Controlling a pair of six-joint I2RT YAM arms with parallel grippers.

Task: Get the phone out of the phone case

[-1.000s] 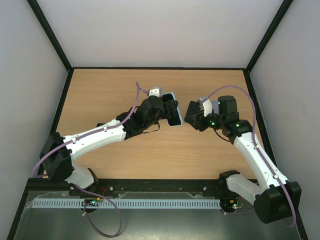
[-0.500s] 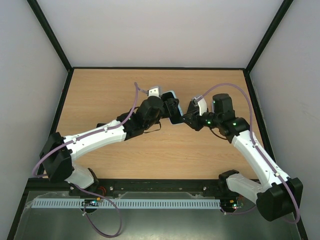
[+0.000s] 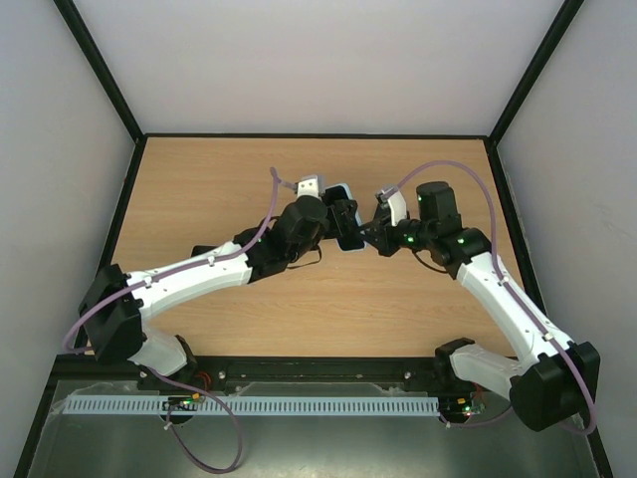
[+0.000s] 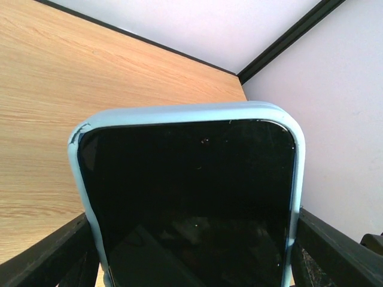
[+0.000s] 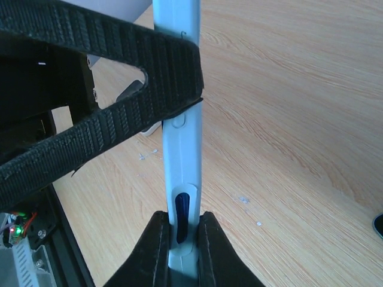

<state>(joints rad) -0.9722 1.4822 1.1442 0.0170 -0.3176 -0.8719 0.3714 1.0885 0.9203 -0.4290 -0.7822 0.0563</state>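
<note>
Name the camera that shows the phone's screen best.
Left wrist: the black phone screen fills the frame inside its light blue phone case. Top external shows it tiny; right wrist shows only the case's side edge.

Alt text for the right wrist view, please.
Edge-on, upright light-blue silicone phone case, pinched at its lower end between the two black fingers of the right gripper. A black ribbed finger of the left gripper crosses it higher up; light wooden tabletop behind.

Light wood-grain table (image 3: 199, 189) (black-framed edges), few tiny pale specks (image 5: 242, 200)
</note>
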